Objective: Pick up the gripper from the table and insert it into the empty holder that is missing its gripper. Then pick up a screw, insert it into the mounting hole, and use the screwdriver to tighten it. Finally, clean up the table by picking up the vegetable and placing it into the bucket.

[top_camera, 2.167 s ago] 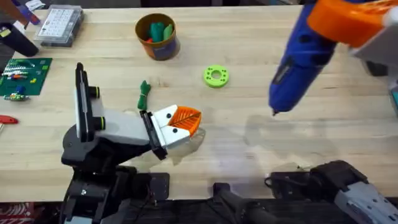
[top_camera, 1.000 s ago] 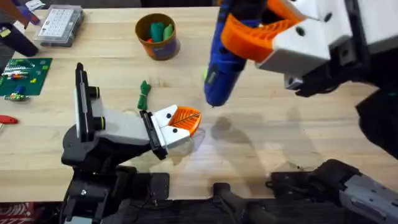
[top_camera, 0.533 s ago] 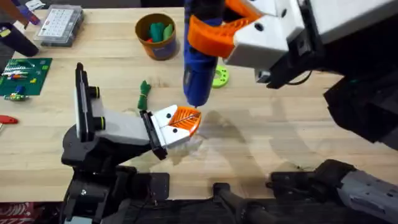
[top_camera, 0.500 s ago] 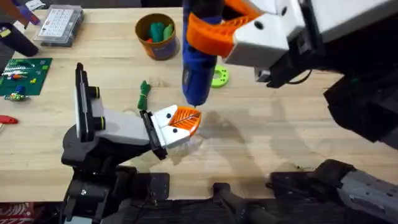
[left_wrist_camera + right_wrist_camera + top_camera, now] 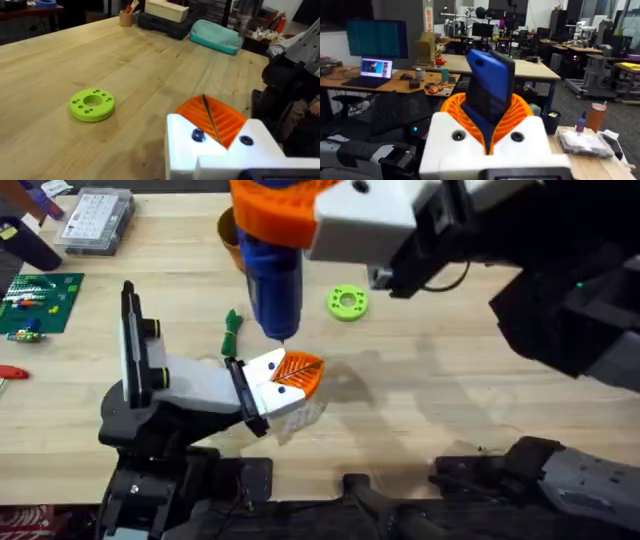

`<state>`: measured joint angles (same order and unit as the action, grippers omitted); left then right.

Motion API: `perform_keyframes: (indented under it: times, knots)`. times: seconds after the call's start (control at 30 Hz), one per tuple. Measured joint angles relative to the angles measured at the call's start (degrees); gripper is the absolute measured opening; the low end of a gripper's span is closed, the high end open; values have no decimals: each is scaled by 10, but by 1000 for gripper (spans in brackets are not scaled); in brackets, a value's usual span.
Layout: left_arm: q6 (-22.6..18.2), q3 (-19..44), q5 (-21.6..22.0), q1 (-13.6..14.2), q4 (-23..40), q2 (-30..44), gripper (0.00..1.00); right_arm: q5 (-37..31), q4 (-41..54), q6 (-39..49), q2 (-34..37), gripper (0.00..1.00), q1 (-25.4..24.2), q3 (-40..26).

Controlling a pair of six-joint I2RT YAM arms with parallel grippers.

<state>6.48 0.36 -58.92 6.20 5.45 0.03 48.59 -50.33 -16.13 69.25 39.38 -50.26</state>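
Note:
The orange ribbed gripper (image 5: 300,371) sits in the white holder (image 5: 262,385) at the end of my left arm. My right gripper (image 5: 275,215) reaches across from the right, shut on the blue screwdriver (image 5: 272,280). The screwdriver points down, its tip just above the holder's far edge. In the left wrist view a thin seam (image 5: 210,117) crosses the orange gripper (image 5: 225,120) above the holder (image 5: 220,152), which has two dark round spots. In the right wrist view the screwdriver (image 5: 490,90) stands between orange fingers (image 5: 452,107). The dark-green vegetable (image 5: 233,332) lies left of the tip. The screwdriver hides most of the bucket (image 5: 227,228).
A lime-green ring (image 5: 347,303) lies right of the screwdriver. At the far left are a clear compartment box (image 5: 95,220) and a green circuit board (image 5: 40,300). The right arm's dark bulk spans the upper right. Bare wood stretches across the right half.
My right arm has swung left across the table with the screwdriver. The tip has gone from the right side to just over the holder. The left arm has stayed still.

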Motion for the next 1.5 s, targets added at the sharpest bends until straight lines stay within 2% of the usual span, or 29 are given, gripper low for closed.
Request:
perform_keyframes:
  times: [0.37, 0.6, 1.5]
  knots:
    - [0, 0, 0, 0, 0, 0, 16, 23, -2, 17, 54, 26, 29, -68]
    - [0, 0, 0, 0, 0, 0, 16, 26, 1, 25, 72, 26, 36, -71]
    - [0, 0, 0, 0, 0, 0, 16, 21, 15, 36, 73, 26, 36, -72]
